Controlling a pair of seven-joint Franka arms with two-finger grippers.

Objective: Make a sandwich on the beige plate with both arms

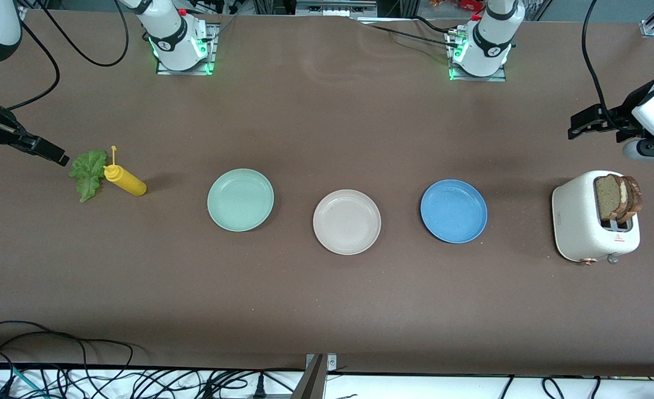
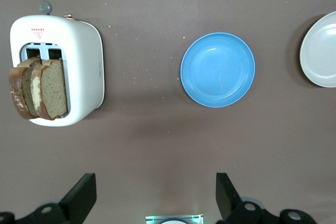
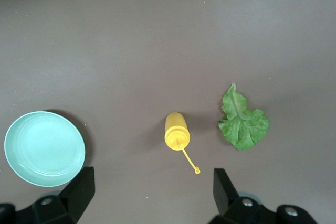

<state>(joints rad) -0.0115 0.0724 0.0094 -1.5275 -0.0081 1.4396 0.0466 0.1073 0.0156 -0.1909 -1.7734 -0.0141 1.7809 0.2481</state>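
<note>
beige plate (image 1: 347,221) sits bare on the brown tabletop (image 1: 327,310), between the mint-green plate (image 1: 240,199) and the blue plate (image 1: 453,210). starting at the right arm's end: the right end effector (image 1: 55,155) hangs released, fingers spread, high above the tabletop near the lettuce leaf (image 1: 88,174), which lies touching the yellow squeeze bottle (image 1: 124,180) lying on its side. then come the three plates in a row. at the left arm's end a white toaster (image 1: 579,221) holds two bread slices (image 1: 618,197) sticking out of its slots. the left end effector (image 1: 582,123) hovers released over the tabletop near the toaster.
</note>
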